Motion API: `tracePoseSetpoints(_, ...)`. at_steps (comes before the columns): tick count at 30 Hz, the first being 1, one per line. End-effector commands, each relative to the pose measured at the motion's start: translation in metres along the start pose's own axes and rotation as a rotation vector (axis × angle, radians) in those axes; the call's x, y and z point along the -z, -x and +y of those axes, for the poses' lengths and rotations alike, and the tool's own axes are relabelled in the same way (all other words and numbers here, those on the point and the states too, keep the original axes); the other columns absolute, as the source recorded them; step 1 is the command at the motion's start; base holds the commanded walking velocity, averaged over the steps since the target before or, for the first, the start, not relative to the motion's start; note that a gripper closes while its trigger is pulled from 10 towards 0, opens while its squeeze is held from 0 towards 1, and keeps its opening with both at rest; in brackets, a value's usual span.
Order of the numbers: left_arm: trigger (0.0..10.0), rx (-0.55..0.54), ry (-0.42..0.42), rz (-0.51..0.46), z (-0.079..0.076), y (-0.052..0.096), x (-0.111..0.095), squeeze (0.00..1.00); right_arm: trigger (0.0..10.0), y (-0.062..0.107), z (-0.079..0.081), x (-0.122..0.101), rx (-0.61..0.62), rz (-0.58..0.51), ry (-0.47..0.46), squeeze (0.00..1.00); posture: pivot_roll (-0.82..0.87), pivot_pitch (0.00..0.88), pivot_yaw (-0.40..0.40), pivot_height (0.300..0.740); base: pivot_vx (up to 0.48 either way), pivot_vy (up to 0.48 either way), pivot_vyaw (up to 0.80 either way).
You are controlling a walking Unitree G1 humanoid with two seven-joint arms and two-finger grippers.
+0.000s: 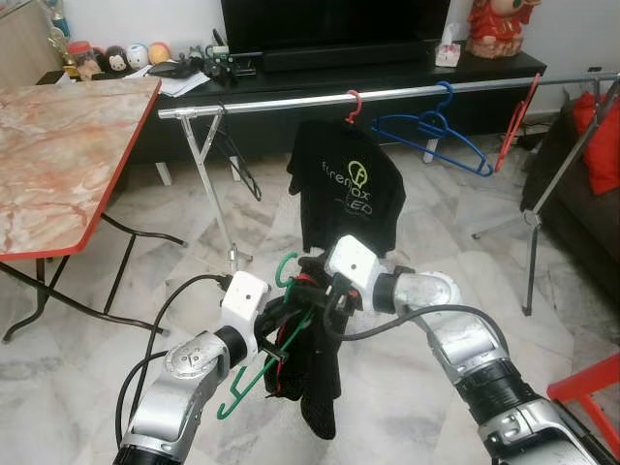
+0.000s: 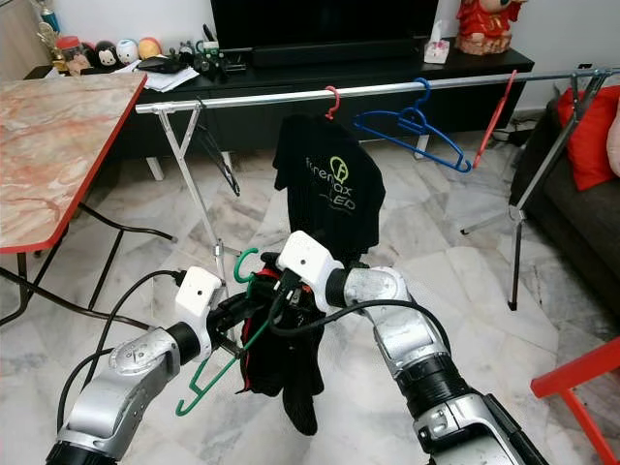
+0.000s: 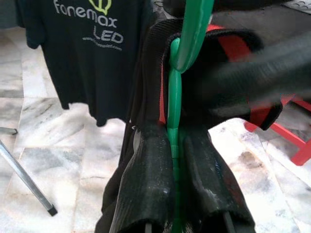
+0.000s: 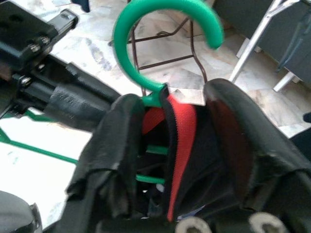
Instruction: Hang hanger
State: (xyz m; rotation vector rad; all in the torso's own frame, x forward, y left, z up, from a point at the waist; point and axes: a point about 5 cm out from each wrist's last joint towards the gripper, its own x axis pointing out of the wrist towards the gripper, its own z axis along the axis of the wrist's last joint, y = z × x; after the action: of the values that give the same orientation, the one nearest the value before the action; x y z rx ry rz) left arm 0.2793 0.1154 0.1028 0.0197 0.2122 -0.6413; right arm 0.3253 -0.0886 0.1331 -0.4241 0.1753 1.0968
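Note:
A green hanger [image 1: 284, 266] carries a black garment with red lining [image 1: 315, 387], held low in front of me over the floor. My left gripper [image 1: 279, 334] is shut on the hanger's green bar [image 3: 175, 111], one finger [image 3: 146, 184] on each side of it. From the right, my right gripper [image 1: 315, 286] stands open around the garment's red collar [image 4: 180, 145] just under the green hook [image 4: 160, 29]. Beyond them the silver rail [image 1: 291, 100] runs across. It holds a black T-shirt [image 1: 349, 184] on a red hanger, a blue hanger [image 1: 431, 131] and another red hanger [image 1: 513, 121].
A marble-top table [image 1: 58, 145] with a red edge stands to my left. The rack's legs [image 1: 218, 194] reach the floor ahead. Behind the rail is a dark TV console [image 1: 387, 68]. A sofa with a red cushion [image 1: 601, 145] and a red frame [image 1: 591, 387] are at the right.

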Motion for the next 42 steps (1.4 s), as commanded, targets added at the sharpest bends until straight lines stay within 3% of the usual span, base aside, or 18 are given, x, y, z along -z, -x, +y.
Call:
tracePoseSetpoints(1, 10.0, -0.027, -0.012, -0.048, 0.006, 0.0, -0.008, 0.0, 10.0, 0.002, 0.004, -0.002, -0.027, 0.001, 0.015, 1.0, -0.05, 0.016, 0.035, 0.74, 0.0, 0.0, 0.0)
tracePoseSetpoints(19, 10.0, -0.071, -0.021, -0.047, 0.014, 0.002, -0.005, 0.0, 10.0, 0.029, 0.009, 0.011, -0.083, 0.112, 0.03, 1.0, -0.06, 0.013, 0.034, 0.74, 0.0, 0.0, 0.0)
tracePoseSetpoints(28, 10.0, -0.085, -0.019, -0.054, 0.016, 0.001, -0.002, 0.0, 10.0, 0.047, 0.032, 0.009, -0.215, 0.093, -0.007, 1.0, -0.07, 0.0, 0.031, 0.74, 0.0, 0.0, 0.0)
tracePoseSetpoints(31, 10.0, -0.085, -0.019, -0.054, 0.016, 0.001, -0.002, 0.0, 10.0, 0.048, 0.033, 0.01, -0.218, 0.095, -0.007, 1.0, -0.07, 0.0, 0.031, 0.74, 0.0, 0.0, 0.0)
tracePoseSetpoints(35, 10.0, -0.071, -0.016, -0.049, 0.016, 0.002, -0.001, 0.0, 10.0, 0.061, 0.018, 0.012, -0.147, 0.115, 0.025, 1.0, -0.08, 0.0, 0.031, 0.74, 0.0, 0.0, 0.0)
tracePoseSetpoints(38, 10.0, -0.062, -0.015, -0.049, 0.016, 0.002, 0.0, 0.0, 10.0, 0.063, 0.015, 0.011, -0.129, 0.116, 0.029, 1.0, -0.08, 0.0, 0.031, 0.74, 0.0, 0.0, 0.0)
tracePoseSetpoints(39, 10.0, -0.01, -0.031, -0.023, 0.013, 0.006, 0.003, 0.0, 10.0, 0.066, -0.001, 0.007, -0.041, 0.108, 0.062, 0.0, -0.08, 0.0, 0.031, 0.74, 0.0, 0.0, 0.0)
tracePoseSetpoints(42, 10.0, 0.07, -0.054, 0.019, 0.009, 0.012, 0.009, 0.0, 10.0, 0.071, -0.026, -0.001, 0.092, 0.089, 0.107, 0.0, -0.08, 0.0, 0.032, 0.74, 0.0, 0.0, 0.0)
